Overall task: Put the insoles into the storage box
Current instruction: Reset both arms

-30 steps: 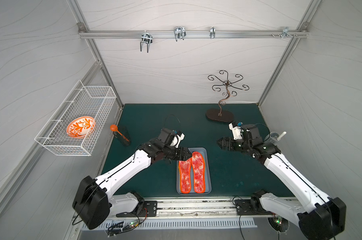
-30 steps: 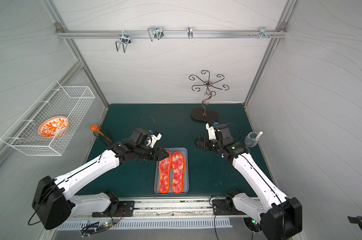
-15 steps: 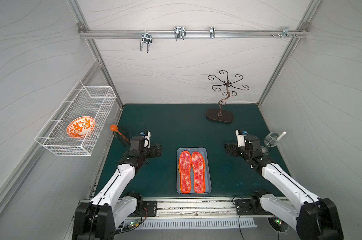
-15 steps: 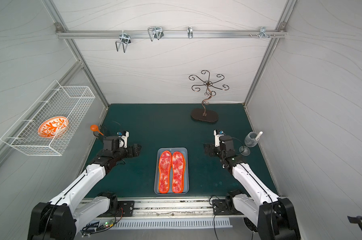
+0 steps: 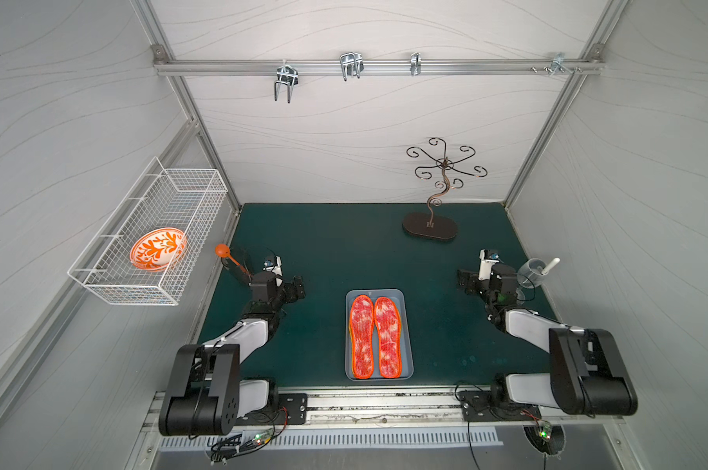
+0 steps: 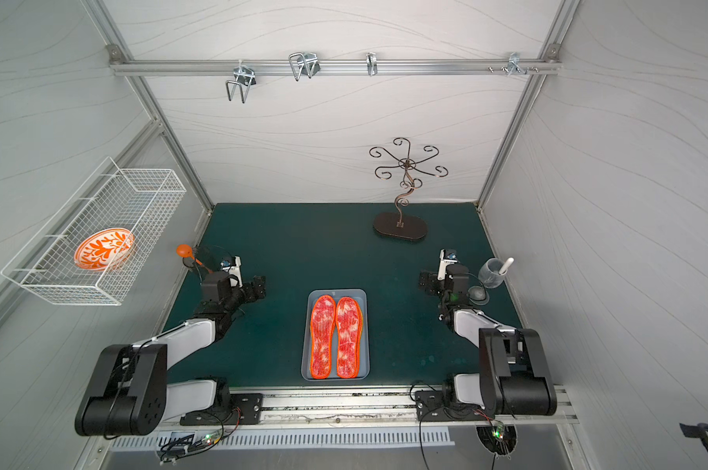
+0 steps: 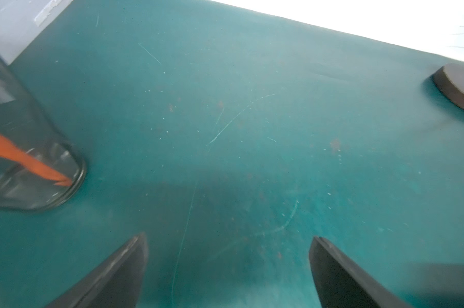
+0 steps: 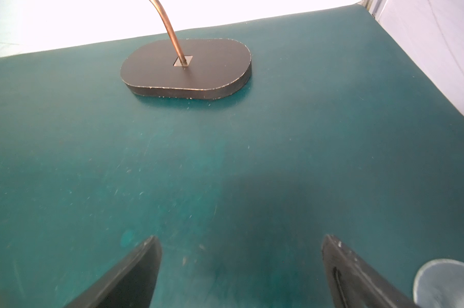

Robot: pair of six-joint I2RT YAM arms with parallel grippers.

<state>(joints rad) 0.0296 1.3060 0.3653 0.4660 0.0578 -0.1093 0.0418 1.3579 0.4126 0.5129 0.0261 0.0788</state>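
Two mottled red-and-white insoles (image 5: 362, 337) lie flat, side by side and lengthwise, inside the storage box (image 5: 407, 321), which sits on the green mat (image 5: 344, 244) at front centre between the two arms. Can't tell whether more insoles lie underneath. On the left gripper (image 7: 229, 236) the fingers are spread wide with nothing between them, over bare mat, near a glass (image 7: 39, 160) with an orange utensil (image 7: 25, 160) in it. On the right gripper (image 8: 241, 236) the fingers are also spread and empty, over bare mat, pointing toward the dark base of the wire stand (image 8: 185, 69), with a clear cup (image 5: 531, 272) just beside the wrist. Both grippers are well apart from the box. The white wire basket (image 5: 149, 285) on the side wall holds an orange-patterned bowl (image 5: 158, 248).
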